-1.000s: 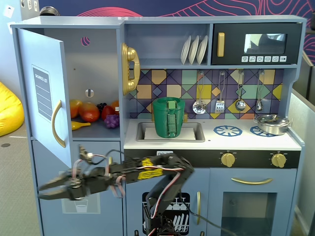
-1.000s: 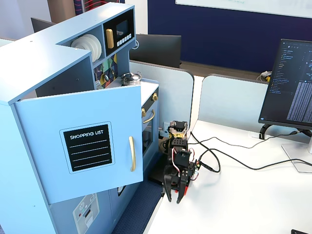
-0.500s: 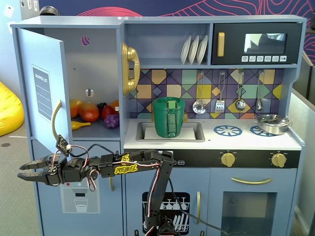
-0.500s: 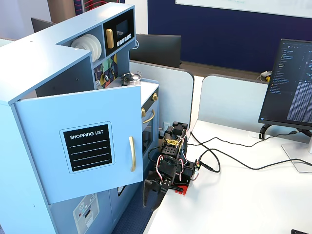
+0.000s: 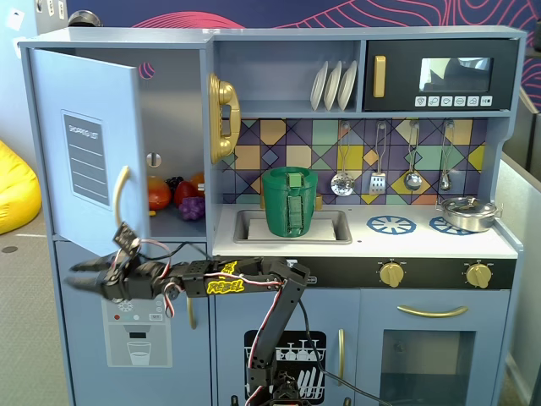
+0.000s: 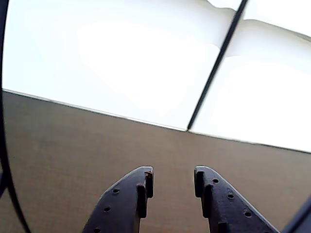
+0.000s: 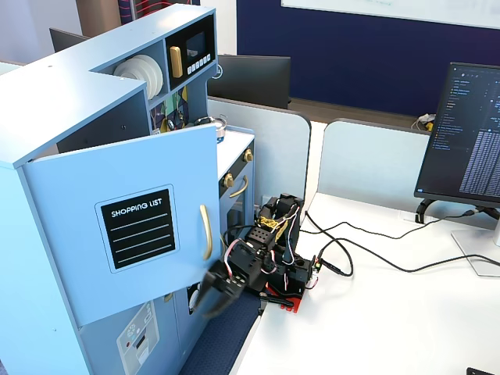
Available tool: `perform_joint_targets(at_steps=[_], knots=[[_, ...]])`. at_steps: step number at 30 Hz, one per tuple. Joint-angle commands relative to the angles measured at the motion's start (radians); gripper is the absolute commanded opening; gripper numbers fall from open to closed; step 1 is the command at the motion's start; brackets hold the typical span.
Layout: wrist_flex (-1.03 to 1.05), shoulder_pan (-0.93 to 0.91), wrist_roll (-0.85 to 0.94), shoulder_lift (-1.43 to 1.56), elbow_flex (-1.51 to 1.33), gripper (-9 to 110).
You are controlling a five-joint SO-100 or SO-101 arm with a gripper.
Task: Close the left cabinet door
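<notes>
The left cabinet door is a light-blue panel with a black "SHOPPING LIST" label and a curved gold handle. It stands partly open, swung out from the cabinet; it also shows in the side fixed view, with its handle near the free edge. My gripper reaches left, just below the door's lower edge and under the handle. In the side fixed view it is blurred, below the door's corner. In the wrist view the gripper is open and empty, facing a plain brown surface.
Toy fruit lies inside the open cabinet. Below is a blue door with a dispenser graphic. A gold phone, a green basket in the sink and a microwave stand to the right. Cables and a monitor are on the white table.
</notes>
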State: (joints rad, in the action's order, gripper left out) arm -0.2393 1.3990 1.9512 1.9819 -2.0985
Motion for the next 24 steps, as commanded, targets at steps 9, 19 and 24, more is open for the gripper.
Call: perform_joint_targets(at_steps=[9,19,24], knots=[[-0.124,-0.477,-0.097,0.100,0.000,0],[0.052,-0.581,-0.206,0.291,-0.112,0],[0.360,-0.612,-0.278,0.598,-0.311,0]])
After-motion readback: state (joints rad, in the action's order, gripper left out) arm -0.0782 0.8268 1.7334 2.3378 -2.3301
